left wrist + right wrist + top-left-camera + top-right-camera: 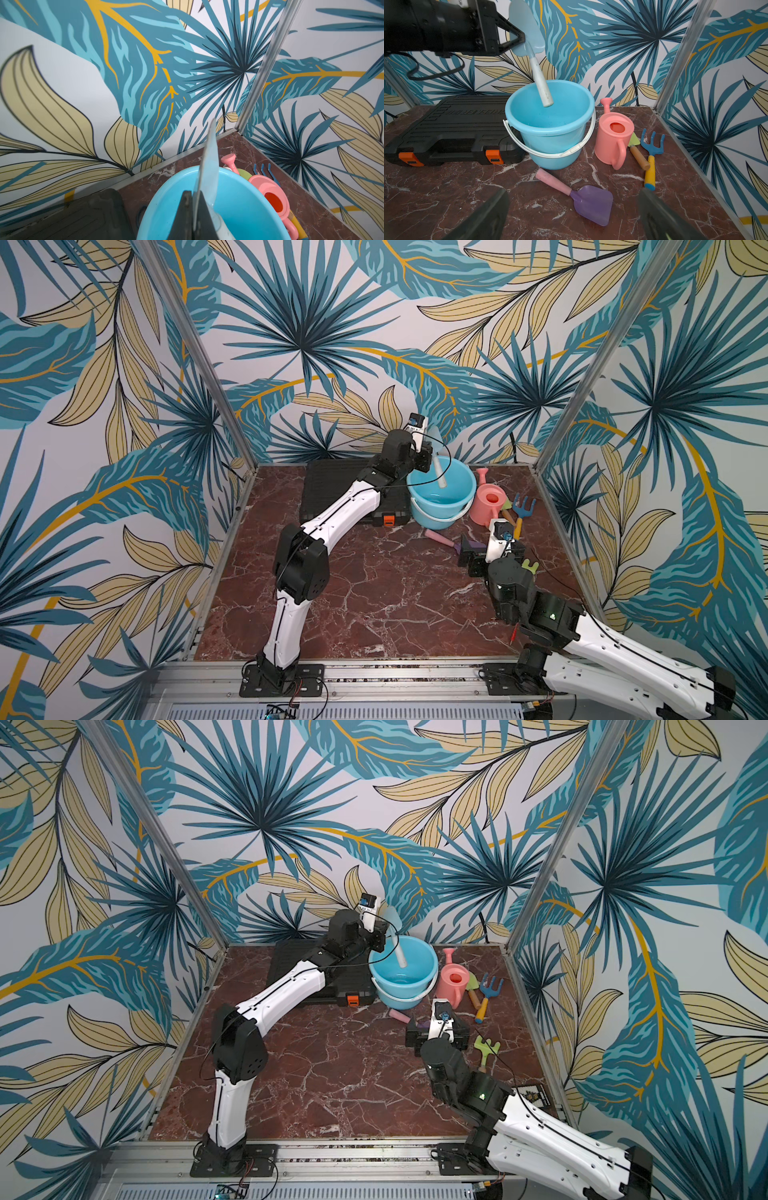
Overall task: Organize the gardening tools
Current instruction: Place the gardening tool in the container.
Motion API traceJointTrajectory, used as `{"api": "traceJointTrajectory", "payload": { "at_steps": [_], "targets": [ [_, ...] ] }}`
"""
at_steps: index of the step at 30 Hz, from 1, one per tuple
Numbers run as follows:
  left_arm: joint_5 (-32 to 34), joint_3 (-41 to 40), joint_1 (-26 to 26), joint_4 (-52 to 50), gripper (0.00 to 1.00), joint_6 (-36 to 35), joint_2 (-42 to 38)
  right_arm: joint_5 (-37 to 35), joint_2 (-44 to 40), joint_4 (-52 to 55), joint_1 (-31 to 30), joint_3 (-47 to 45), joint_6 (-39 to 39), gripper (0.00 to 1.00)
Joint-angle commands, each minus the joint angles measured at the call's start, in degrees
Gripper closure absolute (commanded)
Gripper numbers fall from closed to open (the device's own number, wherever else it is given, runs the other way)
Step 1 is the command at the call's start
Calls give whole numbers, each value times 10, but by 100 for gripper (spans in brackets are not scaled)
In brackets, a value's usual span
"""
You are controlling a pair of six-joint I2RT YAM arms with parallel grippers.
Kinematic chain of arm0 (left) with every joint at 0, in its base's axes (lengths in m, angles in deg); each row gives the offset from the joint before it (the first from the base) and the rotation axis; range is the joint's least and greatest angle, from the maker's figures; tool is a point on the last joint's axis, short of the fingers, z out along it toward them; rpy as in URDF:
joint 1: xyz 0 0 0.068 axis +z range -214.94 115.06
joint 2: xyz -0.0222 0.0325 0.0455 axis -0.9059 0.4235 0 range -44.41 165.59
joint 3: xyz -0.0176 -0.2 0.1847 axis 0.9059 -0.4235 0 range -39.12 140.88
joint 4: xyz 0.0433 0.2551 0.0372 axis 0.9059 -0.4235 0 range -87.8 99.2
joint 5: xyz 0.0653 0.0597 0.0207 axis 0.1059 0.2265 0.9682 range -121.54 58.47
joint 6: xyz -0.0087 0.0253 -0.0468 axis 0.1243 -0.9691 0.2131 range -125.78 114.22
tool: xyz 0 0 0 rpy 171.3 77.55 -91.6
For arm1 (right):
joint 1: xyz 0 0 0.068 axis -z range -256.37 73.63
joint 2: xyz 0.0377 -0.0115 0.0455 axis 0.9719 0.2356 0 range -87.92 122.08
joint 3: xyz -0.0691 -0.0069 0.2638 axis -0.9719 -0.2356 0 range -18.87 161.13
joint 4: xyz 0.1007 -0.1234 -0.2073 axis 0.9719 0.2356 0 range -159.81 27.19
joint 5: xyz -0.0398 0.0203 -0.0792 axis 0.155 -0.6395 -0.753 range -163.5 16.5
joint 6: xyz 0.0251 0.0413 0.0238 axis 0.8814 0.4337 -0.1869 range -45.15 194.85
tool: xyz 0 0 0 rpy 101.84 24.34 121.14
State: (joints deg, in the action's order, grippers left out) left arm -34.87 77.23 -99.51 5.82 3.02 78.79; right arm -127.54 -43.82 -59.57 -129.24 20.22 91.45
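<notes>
At the far left of the reddish-brown marble worktop [446, 197] a black ribbed plastic case with orange latches [452, 128] is lying flat and closed. Reaching over it, the left pincer [522, 40] is pinching the flat blade of the pale blue plastic trowel [527, 27]. The blade is pointing up and the whitish handle is hanging down, slightly tilted, into the mouth of a round sky-blue plastic bucket with a white bail handle [550, 143]. The bucket is standing upright just beside the case. In front of the bucket, the translucent purple shovel with a pink handle [591, 202] is lying flat, its handle pointing toward the bucket. The right pincer [573, 193] is spreading its fingers wide high above the worktop, not touching the shovel. To the right of the bucket the pink plastic watering can [610, 143] is standing upright, spout toward the back wall. Just beside it, the light green trowel with a wooden handle [638, 156] is lying partly hidden behind the can. The blue three-pronged fork-rake with a yellow handle [651, 158] is lying next to that trowel, their handles touching. Nearer the front, by the right arm, the small green plastic rake [486, 1048] is resting on the worktop, apart from the others.
</notes>
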Motion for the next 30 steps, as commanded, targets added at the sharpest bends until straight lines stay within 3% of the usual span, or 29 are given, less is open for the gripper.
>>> {"api": "traceJointTrajectory", "payload": {
  "at_steps": [1, 9, 13, 15, 17, 21, 25, 26, 27, 30],
  "targets": [
    [-47, 24, -8, 20, 100, -31, 24, -20, -4, 3, 0, -9, 6, 0],
    [-101, -2, -9, 49, 100, -32, 66, -29, -2, -1, 0, -13, 6, 0],
    [-116, -5, -9, 47, 89, -27, 74, -33, 1, -3, 0, -14, 5, 1],
    [-109, -8, -9, 40, 71, -22, 72, -34, 2, -4, 0, -14, 5, 0],
    [-107, -17, -9, 37, 67, -18, 65, -34, 4, -6, 0, -15, 4, 0],
    [-103, -49, -9, 47, 36, -9, 37, -34, 7, -7, 0, -15, 5, 0],
    [-90, -100, -9, 68, 20, 8, -11, -35, 9, -9, 0, -17, 4, 0],
    [-86, -114, -9, 72, 5, 17, -25, -33, 9, -10, 0, -17, 5, 1],
    [-83, -132, -9, 76, 0, 29, -47, -30, 10, -12, 1, -18, 5, 1],
    [-79, -198, -11, 99, 0, 56, -105, -26, 17, -15, 2, -19, 9, 1]
  ]
}}
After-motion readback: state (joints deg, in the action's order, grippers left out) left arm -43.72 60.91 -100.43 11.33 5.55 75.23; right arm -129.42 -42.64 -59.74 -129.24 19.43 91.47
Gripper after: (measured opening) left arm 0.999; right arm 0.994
